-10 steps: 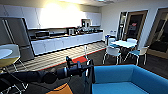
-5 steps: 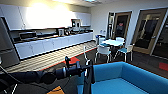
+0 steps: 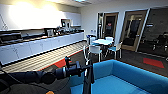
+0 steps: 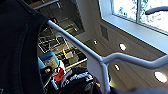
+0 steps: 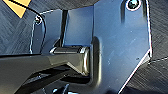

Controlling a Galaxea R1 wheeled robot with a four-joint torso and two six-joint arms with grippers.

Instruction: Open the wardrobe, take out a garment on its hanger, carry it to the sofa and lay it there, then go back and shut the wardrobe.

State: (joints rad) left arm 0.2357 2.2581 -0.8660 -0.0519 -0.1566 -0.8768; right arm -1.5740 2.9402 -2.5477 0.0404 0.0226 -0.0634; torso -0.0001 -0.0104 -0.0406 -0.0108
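The garment (image 3: 88,80) hangs from its hanger (image 4: 100,61), which your left gripper (image 3: 83,68) clenches, held out over the near edge of the sofa (image 3: 130,80) so the fabric drapes clear. You cannot tell the right claw's state.

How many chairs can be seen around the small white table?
4 white-and-teal chairs: one on the table's near side, one at its right, one at its left, one behind it. More may be hidden.
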